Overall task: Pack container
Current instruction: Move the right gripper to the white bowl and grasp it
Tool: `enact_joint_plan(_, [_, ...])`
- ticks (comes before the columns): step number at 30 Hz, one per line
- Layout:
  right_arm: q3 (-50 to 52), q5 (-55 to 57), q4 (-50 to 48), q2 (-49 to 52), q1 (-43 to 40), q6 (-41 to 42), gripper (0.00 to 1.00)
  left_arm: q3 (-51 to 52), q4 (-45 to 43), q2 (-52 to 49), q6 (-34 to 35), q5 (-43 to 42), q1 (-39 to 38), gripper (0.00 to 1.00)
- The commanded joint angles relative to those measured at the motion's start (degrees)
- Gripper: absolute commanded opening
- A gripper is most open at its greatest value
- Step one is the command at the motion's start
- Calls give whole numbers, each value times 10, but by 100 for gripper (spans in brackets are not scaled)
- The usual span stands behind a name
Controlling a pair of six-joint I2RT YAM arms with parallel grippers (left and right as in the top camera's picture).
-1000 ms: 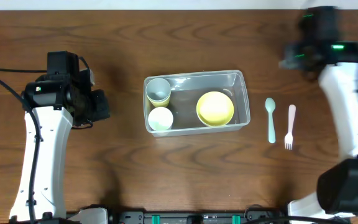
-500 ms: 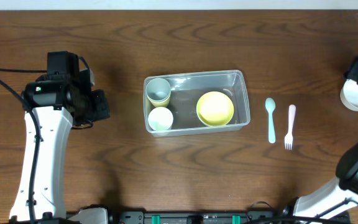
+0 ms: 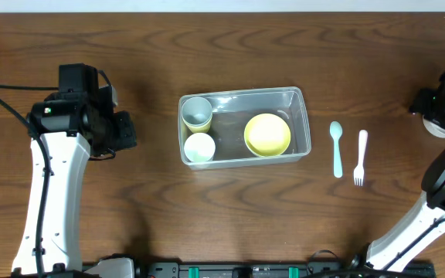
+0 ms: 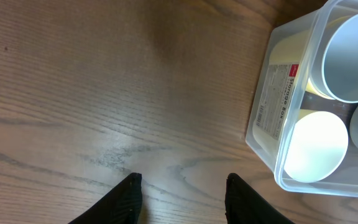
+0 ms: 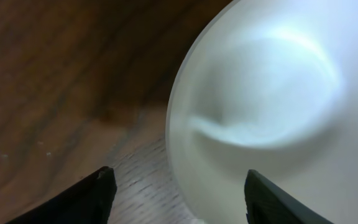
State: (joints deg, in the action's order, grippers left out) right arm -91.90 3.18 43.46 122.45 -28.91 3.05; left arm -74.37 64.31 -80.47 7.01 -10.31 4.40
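Clear container point(image 3: 242, 93), yellow bowl point(image 3: 267, 133), mint spoon point(image 3: 336, 147)

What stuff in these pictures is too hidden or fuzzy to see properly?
- Overhead: the white bowl is mostly covered by the right gripper.
- Right wrist: the bowl is blurred from being so close, and the frame cuts it off.
- Left wrist: the container runs off the right edge.

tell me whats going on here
Two robot arms are packing a clear container. It already holds a yellow bowl and two cups. A spoon and a fork lie on the table to its right. The right gripper, open, is poised over a white bowl at the far right edge; the left gripper hangs open over the table beside the container.
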Motion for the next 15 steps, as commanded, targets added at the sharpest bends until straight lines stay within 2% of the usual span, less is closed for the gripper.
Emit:
enact_joint_plan(1, [-3,-2,-2,17,-3,-6,56,-1,3,0,-10,5,3,44])
enact_joint_plan(6, [-3,-2,-2,18,-3,-5,27,-1,3,0,-10,5,3,44])
enact_joint_plan(15, [-4,-7,6,15,-2,-5,3,-1,3,0,-10,5,3,44])
